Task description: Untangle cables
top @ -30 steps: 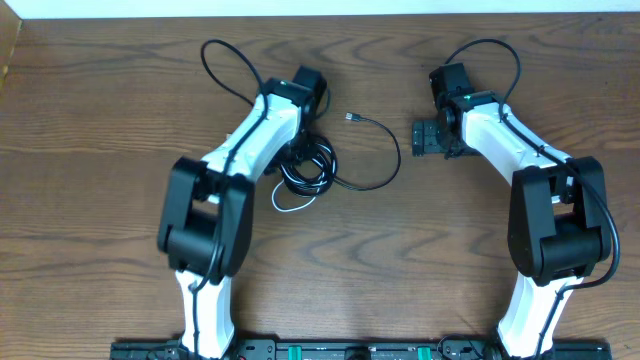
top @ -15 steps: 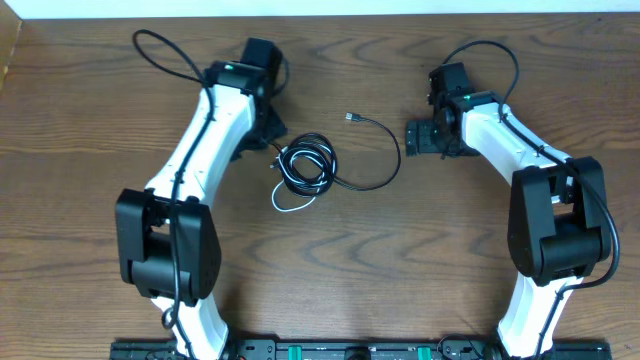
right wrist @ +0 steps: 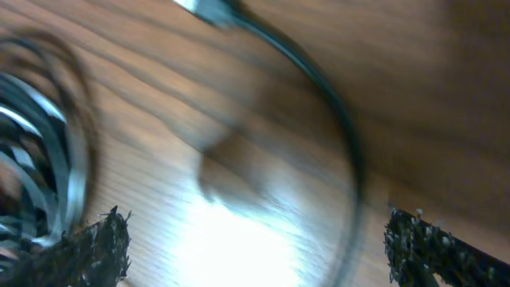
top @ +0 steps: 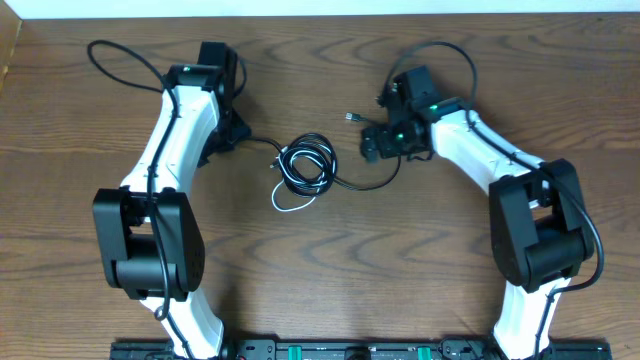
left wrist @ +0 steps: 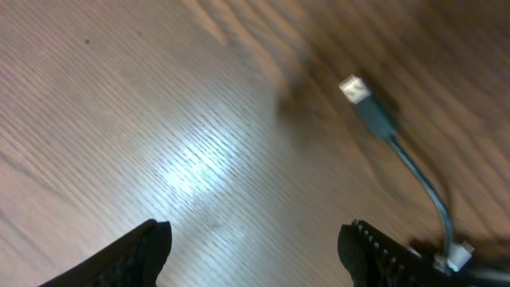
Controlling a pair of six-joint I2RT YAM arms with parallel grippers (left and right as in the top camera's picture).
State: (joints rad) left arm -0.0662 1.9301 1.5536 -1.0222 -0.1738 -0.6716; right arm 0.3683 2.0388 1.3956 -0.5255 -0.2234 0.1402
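Observation:
The cables (top: pixel 308 166) lie mid-table as a tangled black coil, with a short white cable (top: pixel 290 201) looping out below it. One black strand (top: pixel 393 168) arcs right and ends in a plug (top: pixel 351 117). My left gripper (top: pixel 235 137) hangs open just left of the coil, holding nothing. Its wrist view shows a plug end (left wrist: pixel 355 89) on a thin cable ahead of the open gripper (left wrist: pixel 255 255). My right gripper (top: pixel 372 146) is open over the arcing strand. In its blurred wrist view the strand (right wrist: pixel 339 119) runs down just inside the right finger (right wrist: pixel 434 243), with the coil (right wrist: pixel 40 159) at left.
Each arm trails its own thicker black cable, looping at the back left (top: pixel 120 55) and back right (top: pixel 445 55). The wooden table's far edge (top: pixel 320 16) meets a white strip. A dark rail (top: pixel 320 350) runs along the front.
The left arm has swung left, off the coil, and its jaws have widened. The right arm has moved left from beside the strand to over it. The cables lie as before.

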